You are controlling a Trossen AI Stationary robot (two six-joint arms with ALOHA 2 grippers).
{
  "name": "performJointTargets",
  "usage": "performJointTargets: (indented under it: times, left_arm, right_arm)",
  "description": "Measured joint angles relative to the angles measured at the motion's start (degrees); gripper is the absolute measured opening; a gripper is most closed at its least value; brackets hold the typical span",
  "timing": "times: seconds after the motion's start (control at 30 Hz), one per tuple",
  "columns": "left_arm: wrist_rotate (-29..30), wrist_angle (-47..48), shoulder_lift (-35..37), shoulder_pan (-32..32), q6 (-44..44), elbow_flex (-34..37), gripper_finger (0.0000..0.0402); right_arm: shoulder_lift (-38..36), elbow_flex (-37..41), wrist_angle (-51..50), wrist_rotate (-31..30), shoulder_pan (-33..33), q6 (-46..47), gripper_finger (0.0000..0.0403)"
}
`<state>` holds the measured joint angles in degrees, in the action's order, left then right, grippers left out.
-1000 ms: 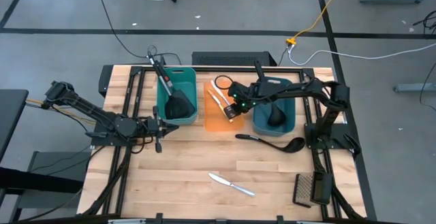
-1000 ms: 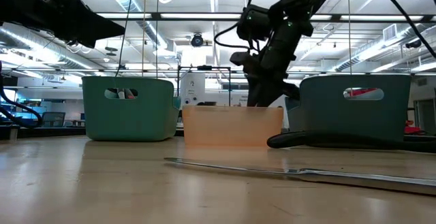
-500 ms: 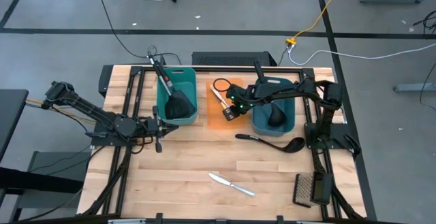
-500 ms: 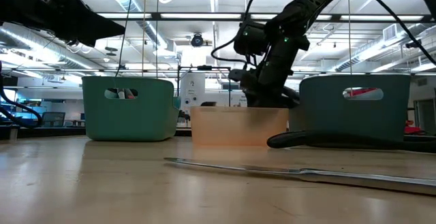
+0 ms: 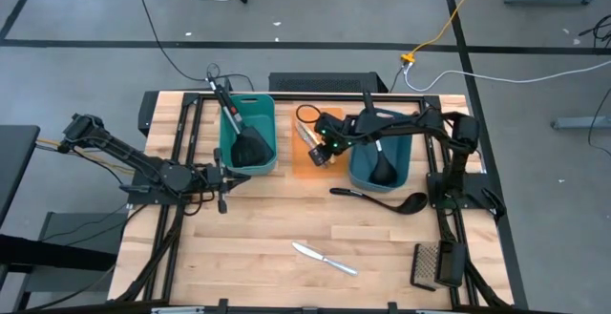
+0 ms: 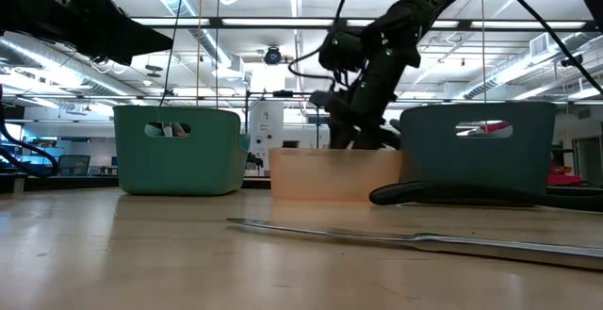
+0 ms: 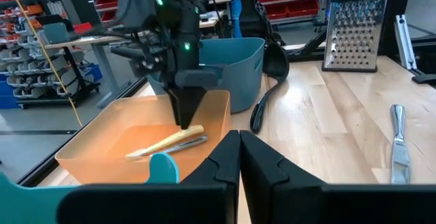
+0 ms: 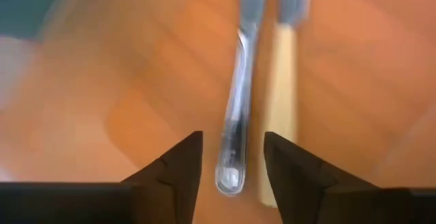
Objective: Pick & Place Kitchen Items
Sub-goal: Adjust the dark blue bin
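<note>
Silver knife (image 8: pixel 240 108) and pale yellow knife (image 8: pixel 279 101) lie side by side in the orange tub (image 5: pixel 302 166), just below the right pincer (image 8: pixel 231 159), whose parted, empty jaws suggest a drop-off. There is a third knife (image 5: pixel 325 257) on the tabletop (image 5: pixel 258 228), with the left pincer (image 5: pixel 225 178) closed farther off.

Bright overhead strip lighting (glaring in the low view); right wrist view badly blurred.
</note>
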<state>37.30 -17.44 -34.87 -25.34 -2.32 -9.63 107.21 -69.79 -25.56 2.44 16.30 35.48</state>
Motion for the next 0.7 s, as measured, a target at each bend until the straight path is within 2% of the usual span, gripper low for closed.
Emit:
performJointTargets:
  times: [0.23, 0.4, 0.53, 0.7]
  left_arm:
    - [0.0, 0.01, 0.0, 0.0, 0.23, 0.0, 0.0016]
    - [0.0, 0.02, 0.01, 0.0, 0.34, 0.0, 0.0016]
    - [0.0, -0.01, 0.02, 0.0, 0.34, 0.0, 0.0016]
    - [0.0, 0.01, 0.0, 0.0, 0.1, 0.0, 0.0016]
  right_arm:
    - [-4.8, -4.67, -1.55, -1.21, -2.73, -9.61, 0.0156]
    - [-13.91, -4.71, -4.15, -9.5, -7.99, -20.0, 0.0132]
    - [-22.77, -4.31, -12.0, -16.42, -13.15, -23.28, 0.0099]
    - [-33.2, 0.35, -19.02, -14.47, -16.58, -21.11, 0.0025]
